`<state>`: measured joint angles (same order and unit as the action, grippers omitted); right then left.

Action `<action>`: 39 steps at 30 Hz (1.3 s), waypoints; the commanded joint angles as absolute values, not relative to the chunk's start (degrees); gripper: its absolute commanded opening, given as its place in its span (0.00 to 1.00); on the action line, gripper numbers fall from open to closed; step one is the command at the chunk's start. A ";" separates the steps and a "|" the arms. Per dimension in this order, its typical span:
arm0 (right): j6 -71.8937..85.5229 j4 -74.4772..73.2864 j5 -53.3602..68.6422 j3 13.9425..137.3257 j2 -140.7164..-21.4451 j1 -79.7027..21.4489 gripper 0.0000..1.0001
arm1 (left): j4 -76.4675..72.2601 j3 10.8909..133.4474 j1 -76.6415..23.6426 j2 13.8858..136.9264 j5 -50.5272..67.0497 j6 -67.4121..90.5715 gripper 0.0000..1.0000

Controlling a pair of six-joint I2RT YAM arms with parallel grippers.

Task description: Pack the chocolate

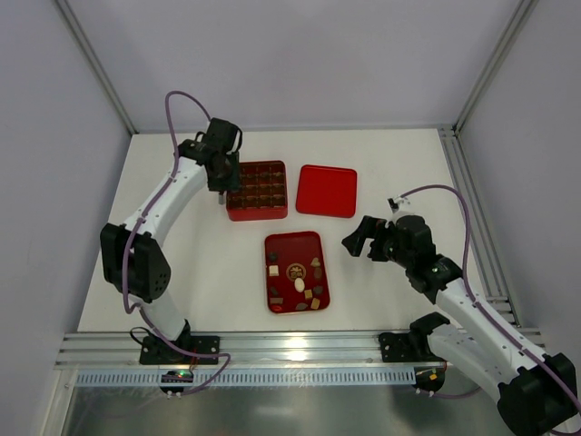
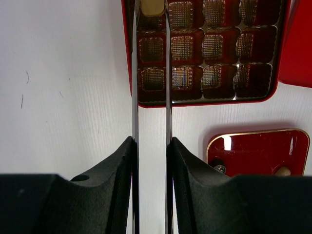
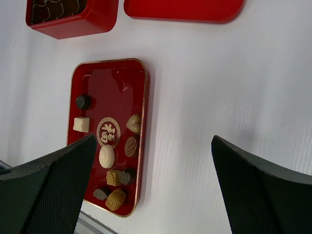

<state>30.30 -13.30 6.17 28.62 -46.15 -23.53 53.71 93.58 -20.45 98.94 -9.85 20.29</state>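
Observation:
Several chocolate pieces (image 1: 300,283) in dark, tan and cream lie on the flat red tray (image 1: 292,243) at the table's middle; the right wrist view shows them (image 3: 107,156) along the tray (image 3: 112,83). My left gripper (image 1: 221,188) hangs over the left edge of the red grid box (image 1: 257,214). Its thin fingers are opening around a tan chocolate (image 2: 152,7) above a corner compartment of the box (image 2: 204,102). The other compartments in view hold only brown paper cups. My right gripper (image 1: 359,238) stands wide open, empty, above bare table right of the tray.
A flat red lid (image 1: 327,191) lies right of the box, also seen as the lid (image 3: 185,9) in the right wrist view. A metal rail (image 1: 272,350) runs along the near edge and a frame post (image 1: 472,227) along the right side.

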 commanded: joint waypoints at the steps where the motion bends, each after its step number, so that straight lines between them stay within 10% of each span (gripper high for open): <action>1: 29.88 -11.42 6.24 30.85 -44.74 -23.73 1.00 | 51.94 93.78 -20.04 98.17 -9.58 19.51 0.34; 17: 30.23 -12.74 5.63 30.85 -42.80 -23.73 1.00 | 52.82 91.23 -21.44 91.15 -6.07 20.56 0.35; 39: 31.90 -13.89 4.75 28.13 -37.97 -23.73 1.00 | 58.97 68.30 -54.04 69.61 -15.28 35.33 0.35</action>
<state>30.76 -15.09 5.45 28.49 -38.83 -23.53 57.78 69.14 -51.75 71.83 -11.57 31.35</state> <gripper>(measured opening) 0.996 0.358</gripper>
